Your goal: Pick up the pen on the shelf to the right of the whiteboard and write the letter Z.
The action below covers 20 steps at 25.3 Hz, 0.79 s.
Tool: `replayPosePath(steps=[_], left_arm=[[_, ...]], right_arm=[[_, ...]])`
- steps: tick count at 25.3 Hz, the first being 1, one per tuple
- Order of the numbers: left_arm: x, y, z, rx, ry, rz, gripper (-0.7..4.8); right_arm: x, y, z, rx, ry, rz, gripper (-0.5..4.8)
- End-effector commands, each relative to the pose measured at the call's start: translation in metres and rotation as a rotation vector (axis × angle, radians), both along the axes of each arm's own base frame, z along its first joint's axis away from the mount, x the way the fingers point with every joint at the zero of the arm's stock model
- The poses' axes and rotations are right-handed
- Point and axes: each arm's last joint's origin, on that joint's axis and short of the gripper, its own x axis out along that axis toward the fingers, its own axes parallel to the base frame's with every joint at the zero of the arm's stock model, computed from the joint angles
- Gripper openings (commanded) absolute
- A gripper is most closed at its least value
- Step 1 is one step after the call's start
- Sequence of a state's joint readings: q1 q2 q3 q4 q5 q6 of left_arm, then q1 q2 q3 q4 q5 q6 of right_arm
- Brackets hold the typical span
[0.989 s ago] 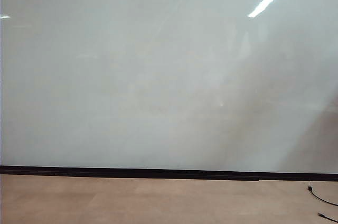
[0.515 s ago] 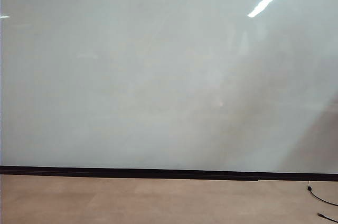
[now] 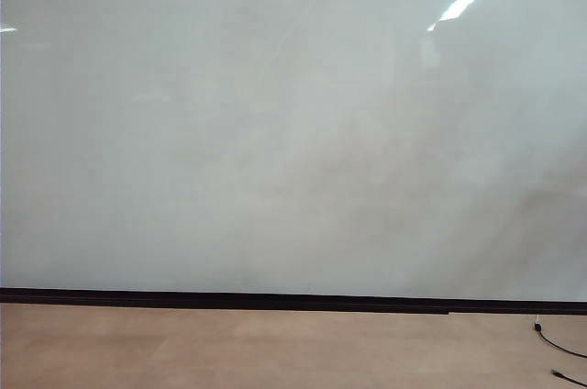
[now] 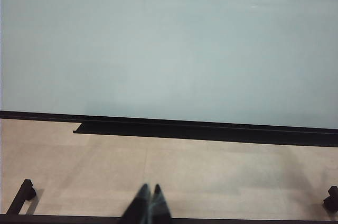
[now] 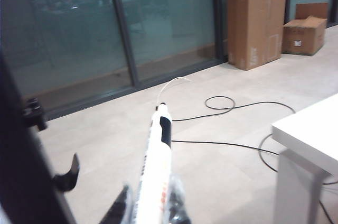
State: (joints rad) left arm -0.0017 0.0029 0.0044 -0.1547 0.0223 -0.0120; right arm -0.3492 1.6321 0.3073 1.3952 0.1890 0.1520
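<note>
The pen (image 5: 157, 174) is being gripped in the clenched right claw (image 5: 149, 203), its tip aimed out over the floor, where black cables (image 5: 232, 105) are lying before cardboard boxes (image 5: 256, 18). The left claw (image 4: 147, 205) is being kept closed, empty, facing the whiteboard (image 3: 275, 132), which is shown unmarked.

Left gripper (image 4: 148, 203) facing whiteboard, fingers pressed together. Right gripper (image 5: 150, 203) clamped around white pen (image 5: 157, 155), pointing outward.
</note>
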Motion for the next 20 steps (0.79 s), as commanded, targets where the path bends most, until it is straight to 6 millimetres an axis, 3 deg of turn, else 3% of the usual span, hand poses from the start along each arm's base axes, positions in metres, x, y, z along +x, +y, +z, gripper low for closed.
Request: replayPosePath(steps=[1,10,15,18,20], left_arm=[[0.0,0.0,0.001,0.004,-0.007,-0.001,-0.04],[0.0,0.0,0.001,0.004,-0.008,-0.001,-0.05],[0.0,0.0,0.001,0.004,-0.007,-0.001,-0.04],[0.0,0.0,0.001,0.004,-0.007,-0.001,-0.04],[0.0,0.0,0.001,0.004,-0.007,-0.001,-0.04]], right_arm=[[-0.019,0.017,0.006,-0.007,-0.034,-0.026,-0.09],[-0.074,0.072,0.016,-0.036,-0.159,0.153,-0.09],[-0.077,0.111,0.03,-0.082,-0.164,0.487,-0.09],[-0.065,0.144,0.046,-0.079,-0.096,0.684,-0.09],[-0.06,0.155,0.053,-0.094,-0.076,0.737,-0.09]])
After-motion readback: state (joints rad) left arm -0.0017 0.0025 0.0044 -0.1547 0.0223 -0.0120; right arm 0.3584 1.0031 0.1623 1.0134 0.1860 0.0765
